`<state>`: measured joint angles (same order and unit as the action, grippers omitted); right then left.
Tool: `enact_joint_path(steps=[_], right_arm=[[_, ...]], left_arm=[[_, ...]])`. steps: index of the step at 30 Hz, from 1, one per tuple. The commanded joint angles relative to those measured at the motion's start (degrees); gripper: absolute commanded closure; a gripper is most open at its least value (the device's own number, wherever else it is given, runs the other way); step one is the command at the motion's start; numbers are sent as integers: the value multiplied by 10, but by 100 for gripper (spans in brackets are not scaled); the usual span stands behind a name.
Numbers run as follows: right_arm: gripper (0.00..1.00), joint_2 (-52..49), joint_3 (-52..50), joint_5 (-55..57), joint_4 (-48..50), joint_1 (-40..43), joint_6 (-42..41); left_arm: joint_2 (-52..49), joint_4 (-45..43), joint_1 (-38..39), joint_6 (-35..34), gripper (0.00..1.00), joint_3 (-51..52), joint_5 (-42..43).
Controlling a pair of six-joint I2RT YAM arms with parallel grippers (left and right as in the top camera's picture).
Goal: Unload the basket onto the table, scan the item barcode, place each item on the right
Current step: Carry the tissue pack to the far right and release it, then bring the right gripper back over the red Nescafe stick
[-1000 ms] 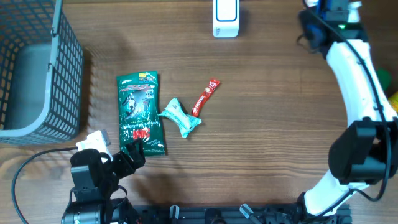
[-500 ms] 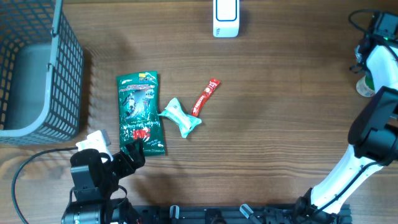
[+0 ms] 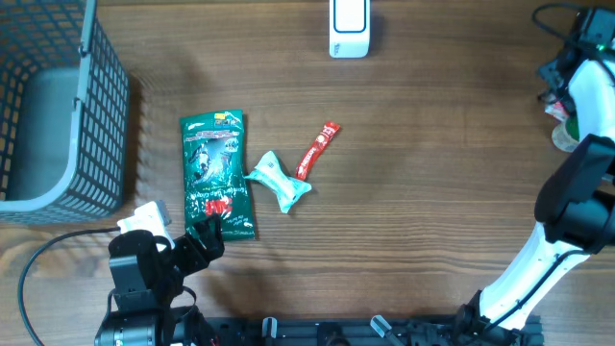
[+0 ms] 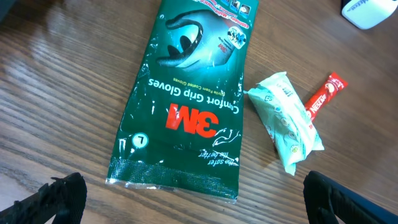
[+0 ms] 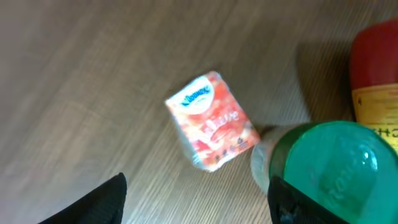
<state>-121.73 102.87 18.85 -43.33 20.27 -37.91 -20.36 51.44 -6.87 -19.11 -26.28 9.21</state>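
Observation:
The white scanner [image 3: 348,27] stands at the table's far edge; the left wrist view catches its corner [image 4: 370,9]. A green 3M gloves packet [image 3: 217,173] lies flat, with a mint-green wrapper [image 3: 279,181] and a red snack stick [image 3: 318,149] beside it. My left gripper [image 3: 205,237] hovers open at the packet's near end [image 4: 193,99], holding nothing. My right gripper [image 3: 559,85] is at the far right edge, open and empty, above a Kleenex tissue pack [image 5: 213,119] that lies on the wood next to a green-capped bottle [image 5: 329,165].
A grey plastic basket [image 3: 58,106] fills the far left corner. A red container [image 5: 375,68] lies beside the green-capped bottle at the right edge. The mint wrapper [image 4: 286,121] and red stick [image 4: 323,96] lie right of the packet.
The right arm has swung from near the scanner out to the table's right edge, and its jaws have gone from shut to open. The left arm and the three items have not moved.

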Motion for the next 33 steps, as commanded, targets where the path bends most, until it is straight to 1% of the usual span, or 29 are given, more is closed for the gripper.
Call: enact_joint_path(steps=[1, 5, 8, 10, 12, 15, 17, 18, 19, 21, 23, 25, 27, 33], right_arm=[[27, 71, 33, -113, -30, -21, -11], [28, 96, 33, -227, -58, -65, -11], [33, 96, 32, -290, -90, -113, -13], [35, 96, 27, -314, -108, -150, -13], [37, 96, 22, -325, -128, -205, -13], [37, 96, 15, -324, -133, -286, -11], [34, 96, 9, -324, -132, -327, -11], [26, 96, 2, -320, -130, -359, -11], [24, 96, -3, -307, -126, -383, -11], [35, 93, -21, -249, -110, -428, -23], [32, 81, -45, -200, -110, -468, -82], [42, 62, -66, -190, -115, -494, -116], [46, 30, -83, -192, -112, -524, -146], [47, -32, -84, -191, -64, -570, -148]], left_arm=[[3, -1, -4, 7, 0, 4, -6], [3, -1, -4, 7, 0, 4, -6], [3, -1, -4, 7, 0, 4, -6], [3, -1, -4, 7, 0, 4, -5], [3, -1, -4, 7, 0, 4, -5], [3, -1, -4, 7, 0, 4, -5], [3, -1, -4, 7, 0, 4, -5], [3, -1, -4, 7, 0, 4, -5], [3, -1, -4, 7, 0, 4, -5], [3, -1, -4, 7, 0, 4, -5], [3, -1, -4, 7, 0, 4, -5], [3, -1, -4, 7, 0, 4, -5], [3, -1, -4, 7, 0, 4, -6], [3, -1, -4, 7, 0, 4, -5]])
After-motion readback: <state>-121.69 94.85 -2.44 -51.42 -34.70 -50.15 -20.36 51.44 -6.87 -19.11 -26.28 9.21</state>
